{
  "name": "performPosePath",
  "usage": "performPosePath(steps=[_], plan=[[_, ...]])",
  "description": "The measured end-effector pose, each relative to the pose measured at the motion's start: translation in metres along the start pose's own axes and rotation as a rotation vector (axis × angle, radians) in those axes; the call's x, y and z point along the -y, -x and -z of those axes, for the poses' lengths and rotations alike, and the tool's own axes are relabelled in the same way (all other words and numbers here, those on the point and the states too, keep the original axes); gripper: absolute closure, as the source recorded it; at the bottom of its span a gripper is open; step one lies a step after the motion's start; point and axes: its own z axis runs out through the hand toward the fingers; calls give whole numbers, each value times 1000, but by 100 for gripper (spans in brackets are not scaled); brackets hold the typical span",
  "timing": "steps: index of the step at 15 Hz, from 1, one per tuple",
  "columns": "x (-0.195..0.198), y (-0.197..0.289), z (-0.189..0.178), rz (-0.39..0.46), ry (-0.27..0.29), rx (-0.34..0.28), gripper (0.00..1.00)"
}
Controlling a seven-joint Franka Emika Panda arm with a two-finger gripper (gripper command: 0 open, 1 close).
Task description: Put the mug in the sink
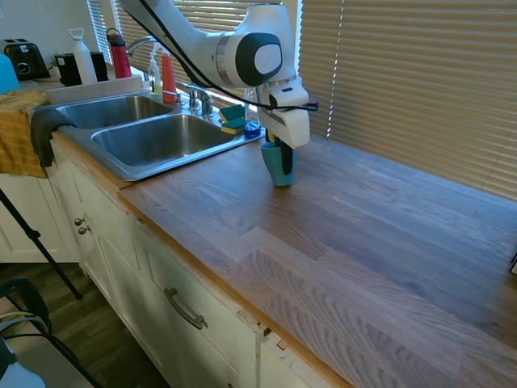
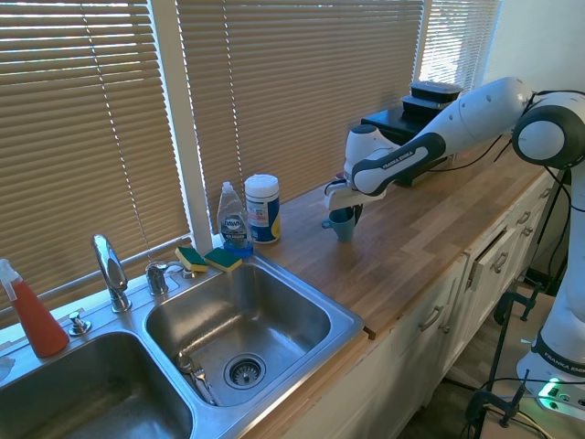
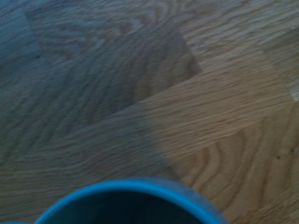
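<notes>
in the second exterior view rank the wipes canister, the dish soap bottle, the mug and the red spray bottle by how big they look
As they appear in that view:
1. Red spray bottle, though it is nearest the camera, so its lead is unsure.
2. Wipes canister and dish soap bottle: too alike to separate.
3. Mug, smallest and farthest.

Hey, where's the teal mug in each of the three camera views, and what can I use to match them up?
First exterior view: the mug is just above the wood countertop at centre, right of the sink, held by the gripper.
Second exterior view: the mug is right of centre, beyond the wipes canister.
Wrist view: only its blue rim shows at the bottom edge.
Shared landmark: the wood countertop; the sink links both exterior views.
</notes>
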Motion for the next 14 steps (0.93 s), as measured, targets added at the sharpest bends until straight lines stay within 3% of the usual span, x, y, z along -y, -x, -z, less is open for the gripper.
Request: performPosePath(steps=[4,9,11,14], plan=[[14,57,37,90,-71,14,100],[44,179,89,230,-167,47,100],[60,229,94,283,-178,55,100],[93,302,71,357,-171,86,100]])
